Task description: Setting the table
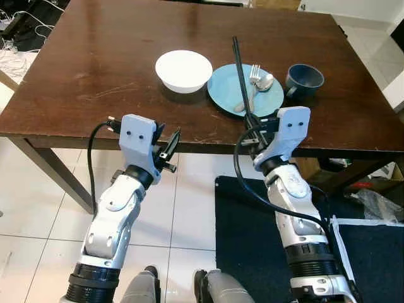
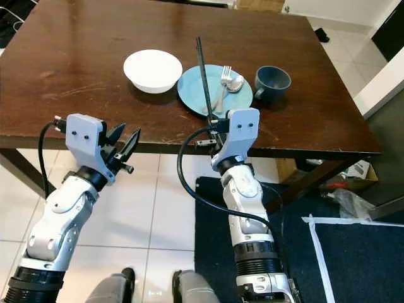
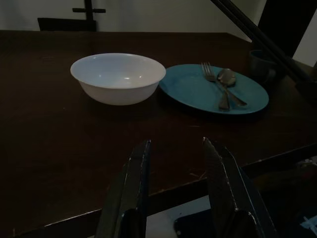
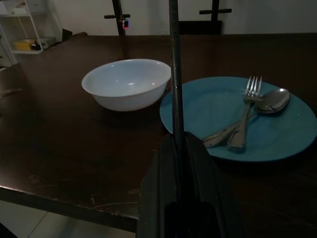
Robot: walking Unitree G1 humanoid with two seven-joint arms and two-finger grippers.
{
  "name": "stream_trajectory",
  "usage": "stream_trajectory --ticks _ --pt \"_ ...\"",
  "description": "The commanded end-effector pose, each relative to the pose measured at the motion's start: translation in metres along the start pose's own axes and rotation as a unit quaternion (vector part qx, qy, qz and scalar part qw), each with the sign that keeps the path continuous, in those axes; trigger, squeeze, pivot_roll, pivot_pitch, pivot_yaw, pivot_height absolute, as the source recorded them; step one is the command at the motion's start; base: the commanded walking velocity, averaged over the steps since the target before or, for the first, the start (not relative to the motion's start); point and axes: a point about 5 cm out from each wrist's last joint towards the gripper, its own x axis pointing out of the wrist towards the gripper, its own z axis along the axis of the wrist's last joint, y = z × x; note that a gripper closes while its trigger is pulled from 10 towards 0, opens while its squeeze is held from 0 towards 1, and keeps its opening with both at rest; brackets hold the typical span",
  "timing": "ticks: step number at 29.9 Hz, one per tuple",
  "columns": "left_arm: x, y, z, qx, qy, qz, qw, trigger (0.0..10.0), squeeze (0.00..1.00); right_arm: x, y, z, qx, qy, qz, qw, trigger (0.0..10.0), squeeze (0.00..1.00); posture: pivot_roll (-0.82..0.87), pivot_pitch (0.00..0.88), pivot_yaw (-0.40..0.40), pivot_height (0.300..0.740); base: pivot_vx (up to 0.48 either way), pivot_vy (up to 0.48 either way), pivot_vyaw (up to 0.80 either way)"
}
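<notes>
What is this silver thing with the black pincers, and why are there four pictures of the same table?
It is a robot that helps at home, and here it is setting a table. The two top pictures come from cameras in its head, looking down at its own silver arms. The other two come from small cameras on its wrists, looking along its black fingers.

On the brown table stand a white bowl, a blue plate with a fork and a spoon lying on it, and a dark blue cup.

The right gripper has shut its fingers on long black chopsticks, which reach out over the plate. The left gripper is open, holding nothing, at the table's near edge.
</notes>
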Motion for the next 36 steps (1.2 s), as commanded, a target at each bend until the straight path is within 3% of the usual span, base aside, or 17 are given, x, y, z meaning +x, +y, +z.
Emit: stream_trajectory --ticks 1,6,15,25,36 --pt "-0.001 -0.001 -0.006 -0.006 0.008 -0.005 1.0 10.0 0.0 -0.004 -0.001 -0.003 0.005 0.004 0.0 1.0 10.0 0.0 0.04 0.11 -0.036 0.74 0.0 0.0 0.0" --pt "-0.001 0.0 -0.007 -0.012 0.01 0.0 1.0 10.0 0.0 -0.007 -0.002 -0.004 0.006 0.004 0.0 1.0 10.0 0.0 0.03 0.106 -0.041 0.74 0.0 0.0 0.0" --pt "0.001 0.005 -0.014 0.019 0.03 0.023 0.999 10.0 0.0 -0.012 -0.003 -0.016 0.014 0.032 -0.01 0.999 10.0 0.0 0.03 0.114 -0.038 0.74 0.0 0.0 0.0" --pt "0.004 0.007 -0.006 0.029 0.011 0.034 0.999 10.0 0.0 -0.015 -0.002 -0.018 -0.006 0.039 -0.011 0.999 10.0 0.0 0.03 0.118 -0.037 0.74 0.0 0.0 0.0" --pt "0.005 0.008 -0.005 0.033 0.004 0.038 0.999 10.0 0.0 -0.014 -0.001 -0.017 0.005 0.037 -0.014 0.999 10.0 0.0 0.03 0.115 -0.035 0.74 0.0 0.0 0.0"
